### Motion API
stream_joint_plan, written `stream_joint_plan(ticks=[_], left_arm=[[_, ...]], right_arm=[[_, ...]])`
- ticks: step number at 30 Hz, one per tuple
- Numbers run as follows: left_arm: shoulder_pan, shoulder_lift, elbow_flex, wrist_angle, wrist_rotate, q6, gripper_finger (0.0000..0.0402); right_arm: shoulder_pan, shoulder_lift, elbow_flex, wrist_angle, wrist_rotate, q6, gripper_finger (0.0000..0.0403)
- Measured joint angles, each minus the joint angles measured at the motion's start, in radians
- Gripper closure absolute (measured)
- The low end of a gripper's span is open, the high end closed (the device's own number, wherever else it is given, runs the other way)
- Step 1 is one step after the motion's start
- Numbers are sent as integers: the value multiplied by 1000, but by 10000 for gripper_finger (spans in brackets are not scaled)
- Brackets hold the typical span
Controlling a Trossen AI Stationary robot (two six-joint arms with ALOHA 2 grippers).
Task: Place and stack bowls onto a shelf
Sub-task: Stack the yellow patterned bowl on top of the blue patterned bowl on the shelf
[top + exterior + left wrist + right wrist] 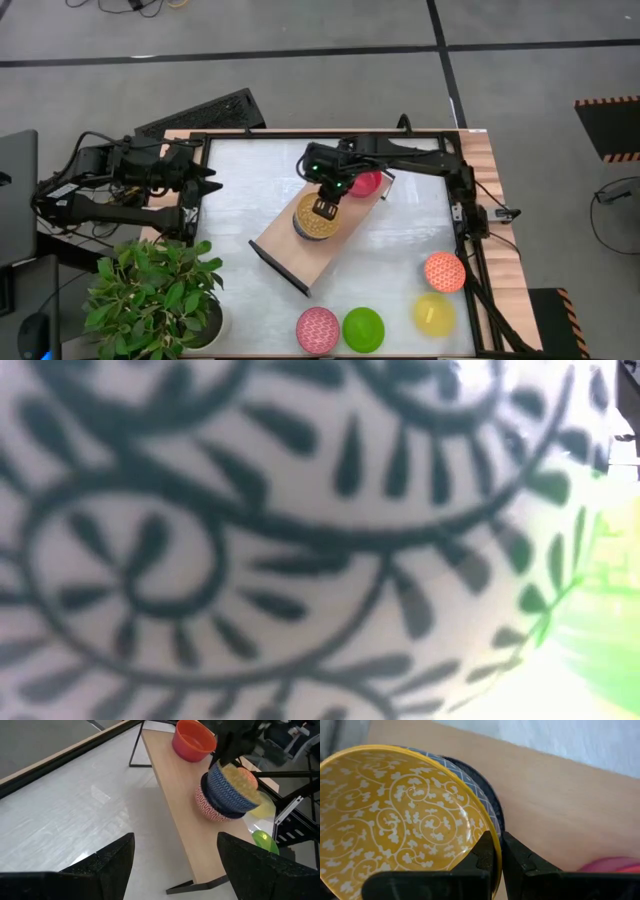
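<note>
The light-wood shelf [300,255] lies slantwise on the white table. A plain red bowl [366,183] stands on its far end. At mid-shelf is a stack [225,795]: a pink lattice bowl [206,806] at the bottom, and a bowl tilted over it, blue-grey outside and yellow-orange inside. My right gripper [325,207] is over this stack, shut on the top bowl. My left gripper [175,865] is open at the table's left edge [205,185], holding nothing. My right gripper pinches the yellow-orange bowl's rim [496,840], on the side toward the red bowl. One finger [485,852] is inside the bowl and one [515,857] outside. It comes from above, pointing down. The bowl is tilted over the pink lattice bowl; whether the outer finger also touches that bowl's rim, I cannot tell.
Loose on the table's near right part are an orange lattice bowl [445,271], a yellow bowl [434,313], a green bowl [363,328] and a pink lattice bowl [317,330]. A potted plant [155,295] stands at the near left corner; its patterned pot [300,540] fills the low view.
</note>
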Motion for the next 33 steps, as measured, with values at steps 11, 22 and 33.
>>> stream_joint_plan(ticks=[11,22,33], left_arm=[[0,0,0,0,2,3,132],[0,0,0,0,3,7,132],[0,0,0,0,-19,8,132]], right_arm=[[3,23,2,0,-3,-28,366],[2,19,93,-72,-13,-12,258],[19,-58,98,99,-8,-113,264]])
